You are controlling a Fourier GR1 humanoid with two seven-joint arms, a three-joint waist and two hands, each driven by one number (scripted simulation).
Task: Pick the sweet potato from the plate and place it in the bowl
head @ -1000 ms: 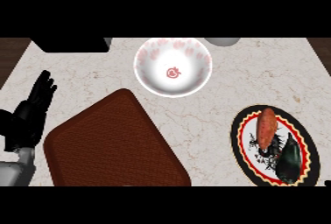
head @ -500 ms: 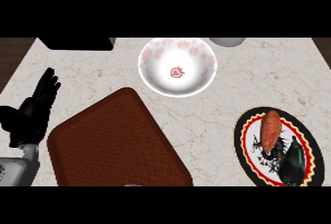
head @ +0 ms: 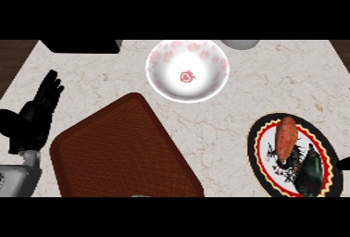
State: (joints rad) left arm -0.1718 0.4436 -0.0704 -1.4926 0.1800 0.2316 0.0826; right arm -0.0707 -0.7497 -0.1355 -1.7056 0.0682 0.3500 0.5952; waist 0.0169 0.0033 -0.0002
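Note:
The sweet potato (head: 285, 136), orange-brown and elongated, lies on the upper part of a plate (head: 258, 160) with a black and red rim at the right. A dark rounded item (head: 312, 172) sits on the plate's lower part. The white bowl (head: 186, 69) with red markings stands at the top centre, and nothing shows inside it. My left hand (head: 35, 115) rests open at the left edge, fingers straight and pointing up, far from both. A black tip, likely my right hand (head: 344, 163), peeks in at the right edge beside the plate; the rest of it is out of view.
A large brown textured mat (head: 123, 150) lies tilted across the lower middle, between my left hand and the plate. A black object (head: 78, 45) and a grey one (head: 239, 44) sit along the counter's far edge.
The whole scene has drifted slightly in the view. My left hand stays open at the left. The sweet potato remains on the plate.

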